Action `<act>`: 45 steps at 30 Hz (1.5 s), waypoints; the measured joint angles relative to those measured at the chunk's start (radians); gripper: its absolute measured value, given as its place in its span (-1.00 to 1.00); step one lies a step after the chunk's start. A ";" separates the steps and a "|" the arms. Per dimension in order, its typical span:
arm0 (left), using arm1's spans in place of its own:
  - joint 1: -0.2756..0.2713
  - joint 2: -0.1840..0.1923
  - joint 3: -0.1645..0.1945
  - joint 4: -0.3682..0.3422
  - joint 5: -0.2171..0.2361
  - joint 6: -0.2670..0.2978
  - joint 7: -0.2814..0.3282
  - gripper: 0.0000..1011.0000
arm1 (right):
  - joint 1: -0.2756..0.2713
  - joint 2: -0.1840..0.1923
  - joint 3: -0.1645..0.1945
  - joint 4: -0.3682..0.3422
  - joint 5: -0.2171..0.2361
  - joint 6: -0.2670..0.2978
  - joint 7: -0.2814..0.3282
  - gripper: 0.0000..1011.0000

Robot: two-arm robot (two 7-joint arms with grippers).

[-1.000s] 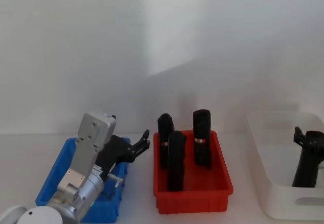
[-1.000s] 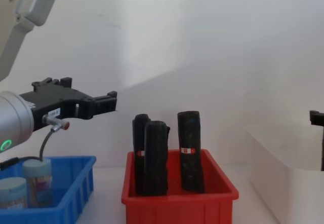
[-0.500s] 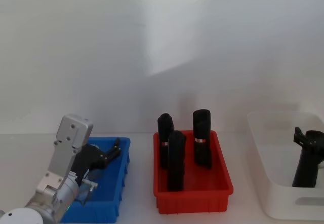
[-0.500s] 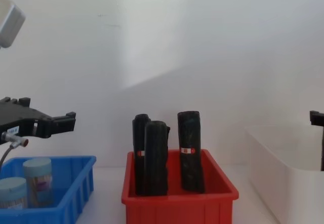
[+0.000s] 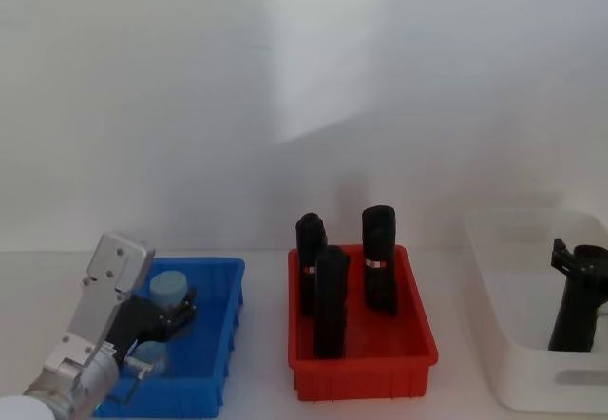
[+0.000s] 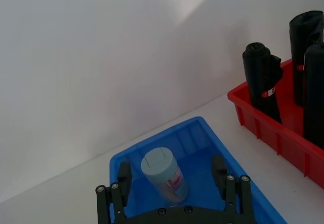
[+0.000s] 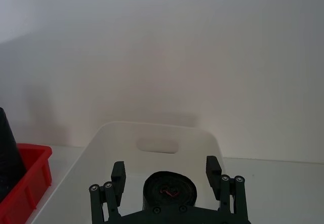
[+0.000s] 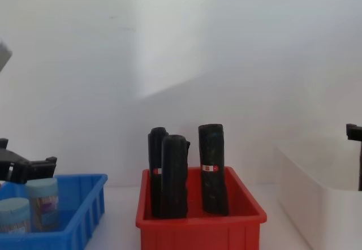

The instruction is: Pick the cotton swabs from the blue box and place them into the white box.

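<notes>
I can count two cotton swab jars [image 8: 42, 202]. Both stand upright inside the blue box [image 5: 224, 344], on the left part of the white table [image 5: 261, 387]. Each jar is a small round tube of clear plastic with a flat, pale blue-grey lid. The one seen up close has a pink and purple label on its side, but the words are too small to read. The blue box is shiny plastic with sloped sides and a rim around the top.

The left gripper [image 6: 171, 167] hangs low over the blue box. Its two black fingers are spread wide, one on each side of the jar farther from the robot. They do not touch it.

In the middle sits one red bin [image 5: 361, 378], shaped like the blue box. Three black rolls [image 5: 330, 301] stand in it, tall and a bit wrinkly. Two of them show a thin white and red band, and I cannot read anything on it.

On the right is one white box [image 5: 503, 353]. It is smooth, a little see-through, and bigger than the coloured ones, with a handle slot in its end wall. The right gripper [image 7: 166, 166] is above it with its fingers apart. One more black roll [image 7: 168, 191] stands between them, with a gap on each side.
</notes>
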 joint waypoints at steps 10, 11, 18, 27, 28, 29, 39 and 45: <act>0.004 0.015 -0.017 0.040 -0.004 0.034 -0.031 0.98 | 0.000 0.000 0.000 0.000 0.000 0.000 0.000 0.98; 0.004 0.017 -0.019 0.046 -0.006 0.038 -0.036 0.98 | 0.000 0.000 0.000 0.000 0.000 0.000 0.000 0.98; 0.003 0.019 -0.026 0.070 -0.014 0.049 -0.057 0.98 | 0.000 0.000 0.000 0.000 0.000 0.000 0.000 0.98; -0.001 0.018 -0.031 0.095 -0.021 0.059 -0.090 0.98 | 0.000 0.000 0.000 0.000 0.000 0.000 0.000 0.98; -0.001 0.018 -0.031 0.097 -0.022 0.060 -0.093 0.98 | 0.000 0.000 0.000 0.000 0.000 0.000 0.000 0.98; -0.001 0.017 -0.031 0.098 -0.022 0.061 -0.095 0.98 | 0.000 0.000 0.000 0.000 0.000 0.000 0.000 0.98; -0.008 0.010 -0.032 0.124 -0.024 0.075 -0.123 0.98 | 0.000 0.000 0.000 0.000 0.000 0.000 0.000 0.98; -0.017 0.001 -0.030 0.146 -0.020 0.081 -0.140 0.98 | 0.000 0.000 0.000 0.000 0.000 0.000 0.000 0.98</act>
